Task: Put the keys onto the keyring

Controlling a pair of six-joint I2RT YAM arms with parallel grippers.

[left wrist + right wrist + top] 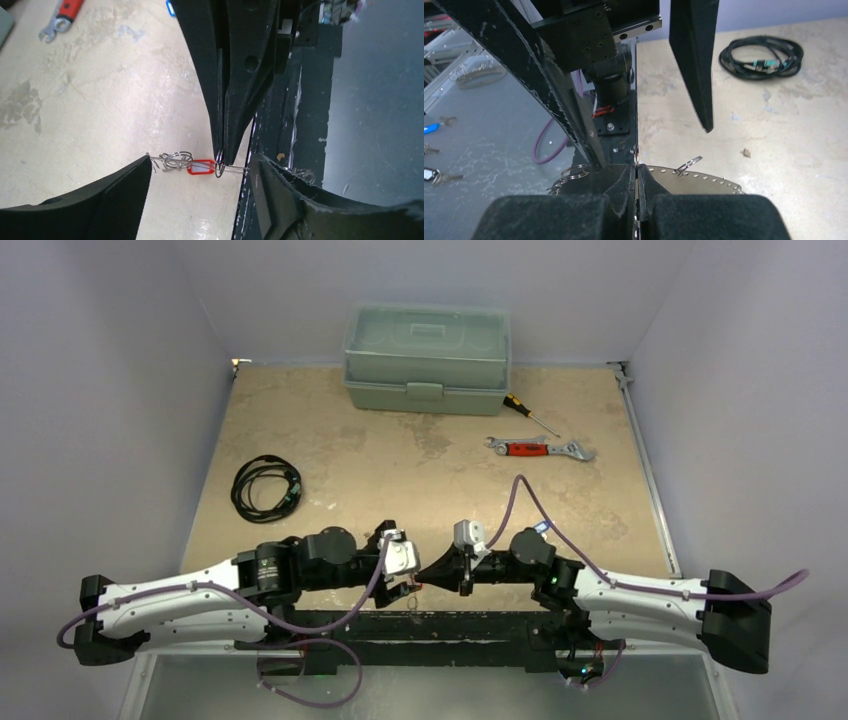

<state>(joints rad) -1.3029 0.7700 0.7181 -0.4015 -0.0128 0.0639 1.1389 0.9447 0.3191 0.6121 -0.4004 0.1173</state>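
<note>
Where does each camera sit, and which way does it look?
Top camera: above and behind, looking down at the table; left arm and right arm show.
Left wrist: on the left arm, looking between the open left gripper at the shut right gripper pinching a metal ring beside the red tag.
Right wrist: on the right arm, looking over its shut gripper toward the left one.
Shared: top and right wrist see the black cable; top and left wrist, the wrench.
</note>
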